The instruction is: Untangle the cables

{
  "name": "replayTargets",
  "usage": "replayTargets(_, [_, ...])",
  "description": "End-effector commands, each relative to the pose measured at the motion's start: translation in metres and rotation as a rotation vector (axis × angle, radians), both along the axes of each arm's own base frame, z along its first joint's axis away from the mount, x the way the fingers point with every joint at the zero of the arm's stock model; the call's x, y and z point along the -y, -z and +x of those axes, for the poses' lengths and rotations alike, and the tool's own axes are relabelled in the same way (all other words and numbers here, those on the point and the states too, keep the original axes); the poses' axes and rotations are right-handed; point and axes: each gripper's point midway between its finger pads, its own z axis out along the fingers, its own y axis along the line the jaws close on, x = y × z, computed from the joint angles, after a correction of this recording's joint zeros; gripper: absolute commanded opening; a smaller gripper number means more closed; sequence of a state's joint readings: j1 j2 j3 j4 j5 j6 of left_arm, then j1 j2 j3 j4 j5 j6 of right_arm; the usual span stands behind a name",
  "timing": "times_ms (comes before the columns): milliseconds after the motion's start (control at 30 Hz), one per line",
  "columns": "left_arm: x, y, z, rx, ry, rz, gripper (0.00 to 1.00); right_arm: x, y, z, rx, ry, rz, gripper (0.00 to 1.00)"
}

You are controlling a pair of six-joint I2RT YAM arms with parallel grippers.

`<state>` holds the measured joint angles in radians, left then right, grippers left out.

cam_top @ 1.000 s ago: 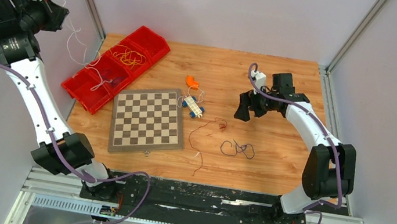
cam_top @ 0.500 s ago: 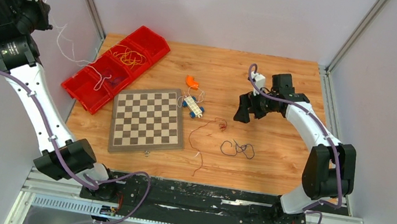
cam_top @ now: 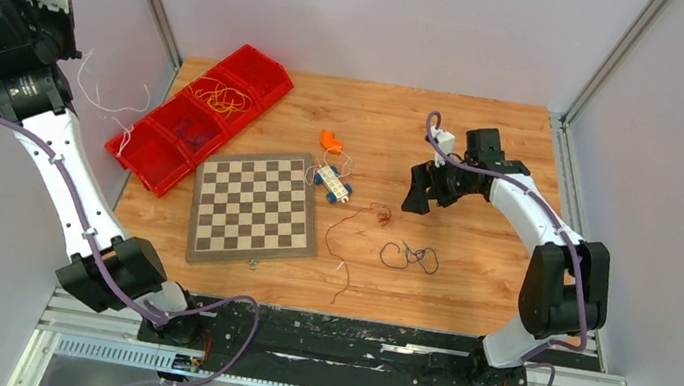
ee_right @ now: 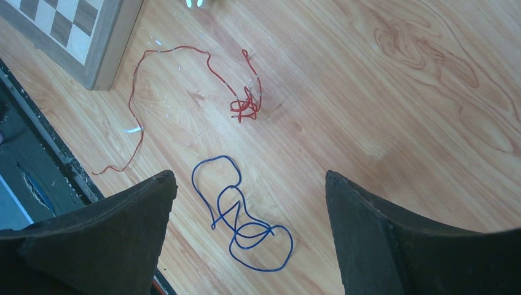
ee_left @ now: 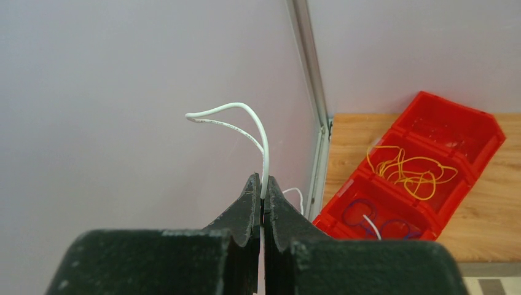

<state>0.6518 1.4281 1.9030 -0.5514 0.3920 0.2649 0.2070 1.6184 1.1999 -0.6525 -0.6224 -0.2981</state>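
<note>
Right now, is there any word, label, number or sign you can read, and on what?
None can be read in any view.
Faint pale print on the left arm's black joint housing: too small to read.
The chessboard and the red bin tray show no lettering.

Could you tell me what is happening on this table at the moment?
The left pincer is shut on a thin white wire, holding it high beside the wall, its loose end dangling towards the red plastic compartment tray. The right pincer hovers open over the wooden table, above a curly blue-purple wire and a dark red wire lying loose and apart.
</note>
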Motion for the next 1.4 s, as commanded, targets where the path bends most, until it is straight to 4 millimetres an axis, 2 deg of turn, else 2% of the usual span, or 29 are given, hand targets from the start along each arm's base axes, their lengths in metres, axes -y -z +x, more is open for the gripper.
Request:
replayTargets(0, [-0.012, 0.009, 0.001, -0.019, -0.007, 0.112, 0.00, -0.005, -0.009, 0.007, 0.023, -0.021, 0.021, 0.89])
replayTargets(33, [-0.012, 0.024, 0.004, -0.044, 0.013, 0.112, 0.00, -0.005, -0.009, 0.007, 0.021, -0.021, 0.022, 0.89])
replayTargets(67, [-0.008, 0.026, 0.007, -0.038, 0.042, 0.122, 0.00, -0.006, -0.008, 0.007, 0.017, -0.021, 0.021, 0.89])
replayTargets(100, [-0.008, 0.042, 0.010, -0.061, 0.056, 0.110, 0.00, -0.006, -0.007, 0.007, 0.011, -0.019, 0.021, 0.89])
replayTargets(233, [-0.005, 0.075, 0.015, -0.102, 0.093, 0.061, 0.00, -0.004, -0.005, 0.005, 0.007, -0.020, 0.012, 0.89])
replayTargets(333, [-0.002, 0.114, 0.015, -0.175, 0.111, -0.018, 0.00, -0.004, -0.002, 0.004, -0.002, -0.020, 0.009, 0.89])
replayTargets(367, [0.000, 0.122, 0.015, -0.187, 0.119, -0.031, 0.00, -0.004, -0.002, 0.004, -0.004, -0.019, 0.010, 0.89])
replayTargets(400, [0.005, 0.139, 0.015, -0.212, 0.143, -0.060, 0.00, -0.004, -0.001, 0.003, -0.009, -0.019, 0.010, 0.89])
replayTargets(533, [0.016, 0.181, 0.016, -0.269, 0.186, -0.104, 0.00, -0.005, 0.001, 0.002, -0.024, -0.019, 0.016, 0.89])
replayTargets(733, [0.003, 0.223, 0.028, -0.321, 0.159, -0.131, 0.00, -0.003, 0.004, -0.002, -0.037, -0.021, 0.006, 0.89])
replayTargets(867, [-0.011, 0.231, 0.041, -0.324, 0.136, -0.122, 0.00, -0.003, 0.007, -0.004, -0.055, -0.020, 0.003, 0.89])
replayTargets(933, [-0.022, 0.224, 0.049, -0.296, 0.111, -0.092, 0.00, -0.002, 0.007, -0.003, -0.059, -0.020, 0.000, 0.89])
replayTargets(1067, [-0.042, 0.190, 0.059, -0.191, 0.044, 0.016, 0.00, -0.002, 0.007, -0.001, -0.069, -0.018, -0.003, 0.89])
replayTargets(1100, [-0.045, 0.187, 0.059, -0.183, 0.033, 0.039, 0.00, -0.003, 0.007, -0.001, -0.072, -0.018, -0.004, 0.89])
replayTargets(1133, [-0.047, 0.176, 0.060, -0.148, 0.026, 0.074, 0.00, -0.003, 0.006, 0.000, -0.075, -0.018, -0.004, 0.89])
replayTargets(1167, [-0.048, 0.176, 0.059, -0.146, 0.024, 0.091, 0.00, -0.003, 0.006, 0.000, -0.077, -0.017, -0.005, 0.89])
replayTargets(1200, [-0.048, 0.167, 0.060, -0.116, 0.026, 0.123, 0.00, -0.003, 0.006, 0.001, -0.079, -0.017, -0.004, 0.89])
replayTargets(1267, [-0.047, 0.161, 0.059, -0.093, 0.025, 0.160, 0.00, -0.003, 0.007, 0.001, -0.088, -0.017, -0.004, 0.88])
replayTargets(1333, [-0.044, 0.167, 0.058, -0.093, 0.040, 0.174, 0.00, -0.004, 0.008, 0.001, -0.099, -0.016, -0.005, 0.88])
replayTargets(1367, [-0.042, 0.176, 0.057, -0.110, 0.055, 0.170, 0.00, -0.004, 0.009, 0.001, -0.106, -0.014, -0.005, 0.88])
